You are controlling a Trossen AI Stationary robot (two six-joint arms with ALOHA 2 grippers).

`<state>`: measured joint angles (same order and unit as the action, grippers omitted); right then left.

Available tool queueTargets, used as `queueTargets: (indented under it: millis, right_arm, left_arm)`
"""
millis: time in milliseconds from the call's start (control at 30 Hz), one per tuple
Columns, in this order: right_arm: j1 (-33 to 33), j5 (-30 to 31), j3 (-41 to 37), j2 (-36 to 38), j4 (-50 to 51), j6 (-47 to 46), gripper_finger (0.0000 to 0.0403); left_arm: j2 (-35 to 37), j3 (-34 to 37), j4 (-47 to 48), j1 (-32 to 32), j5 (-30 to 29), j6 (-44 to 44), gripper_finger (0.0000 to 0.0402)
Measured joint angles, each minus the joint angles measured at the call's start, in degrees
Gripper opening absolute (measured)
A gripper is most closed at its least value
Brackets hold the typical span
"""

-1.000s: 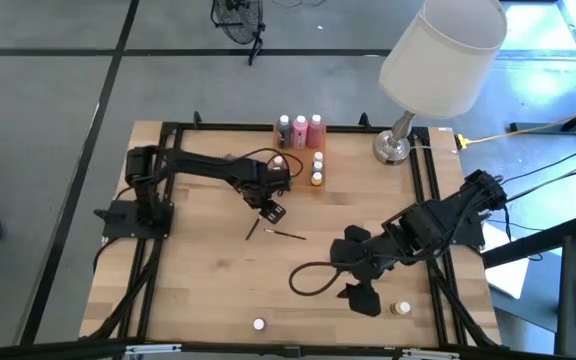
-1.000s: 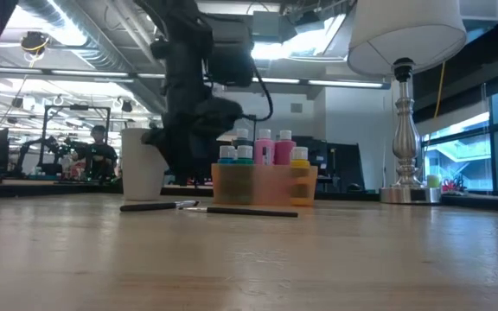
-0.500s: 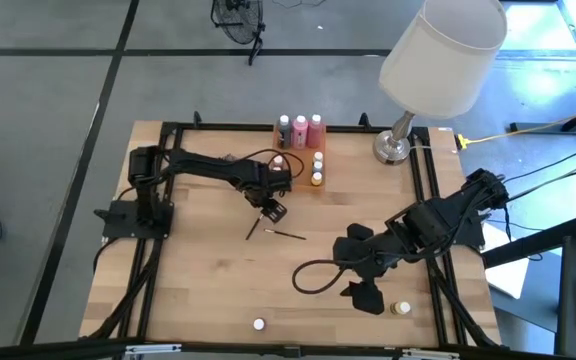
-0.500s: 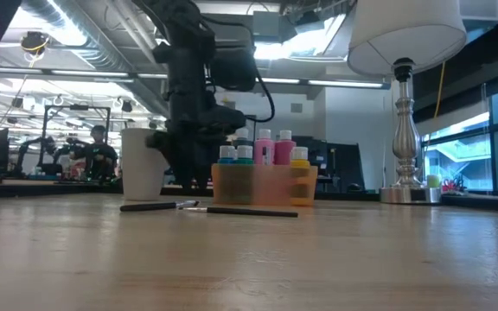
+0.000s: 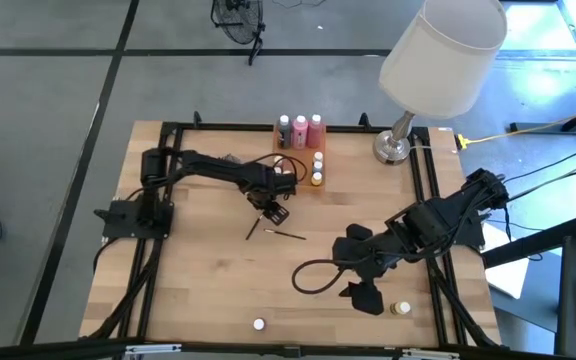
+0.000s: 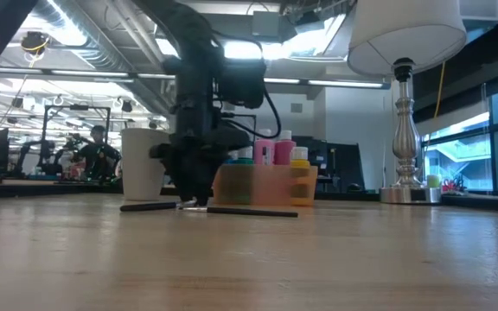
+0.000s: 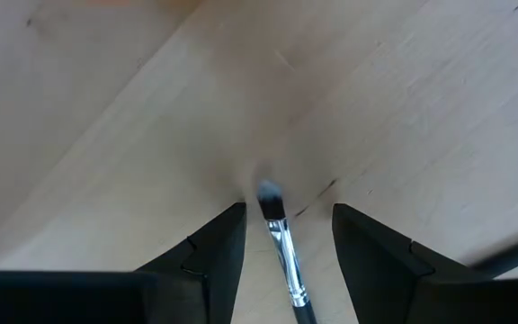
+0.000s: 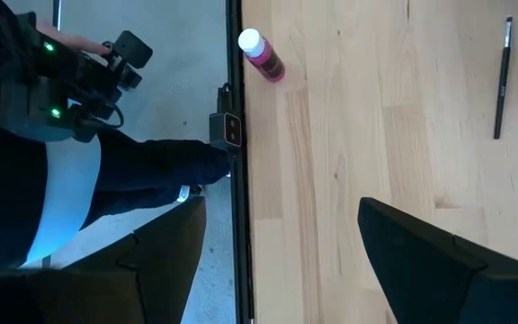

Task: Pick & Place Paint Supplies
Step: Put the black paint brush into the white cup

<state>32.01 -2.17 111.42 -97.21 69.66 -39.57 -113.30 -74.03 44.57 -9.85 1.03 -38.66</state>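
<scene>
Two thin dark paintbrushes lie flat on the wooden table, one (image 5: 253, 228) beside the other (image 5: 288, 235). My left gripper (image 5: 273, 212) points straight down, low over the table. It is open, with a finger on either side of the first brush's bristle end (image 7: 270, 193), and touches nothing. Pink and dark squeeze bottles (image 5: 300, 130) and small pots stand in the orange tray (image 5: 309, 168) at the far edge. A white-capped pink pot (image 5: 258, 324) lies near the front edge, a yellow pot (image 5: 400, 309) at the near right. My right gripper (image 5: 363, 292) hangs open, high above the near right.
A lamp (image 5: 396, 148) with a big white shade stands at the far right corner. A white cup (image 6: 141, 164) stands behind the brushes. A black cable loops above the table (image 5: 308, 278) from my right arm. A person stands beyond the table's edge (image 8: 79, 180).
My left gripper has come down toward the table, with its fingers lowering around the brush's bristle end; its gap is unchanged. The brushes have stayed where they were.
</scene>
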Motion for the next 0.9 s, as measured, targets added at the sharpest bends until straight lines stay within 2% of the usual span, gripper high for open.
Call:
queueTargets:
  millis: [333, 667, 900]
  right_arm:
    - [0.0, 0.0, 0.0, 0.0, 0.0, 0.0, 0.0295]
    - [0.0, 0.0, 0.0, 0.0, 0.0, 0.0, 0.0295]
    - [0.0, 0.0, 0.0, 0.0, 0.0, 0.0, 0.0295]
  left_arm:
    - [-1.9, -2.1, 2.4, -0.3, -2.1, 1.8, 0.016]
    - [-2.1, -2.1, 2.4, -0.4, -4.6, 4.6, 0.0105]
    - [-2.3, -2.0, 1.7, -0.4, -5.5, 4.7, 0.0088]
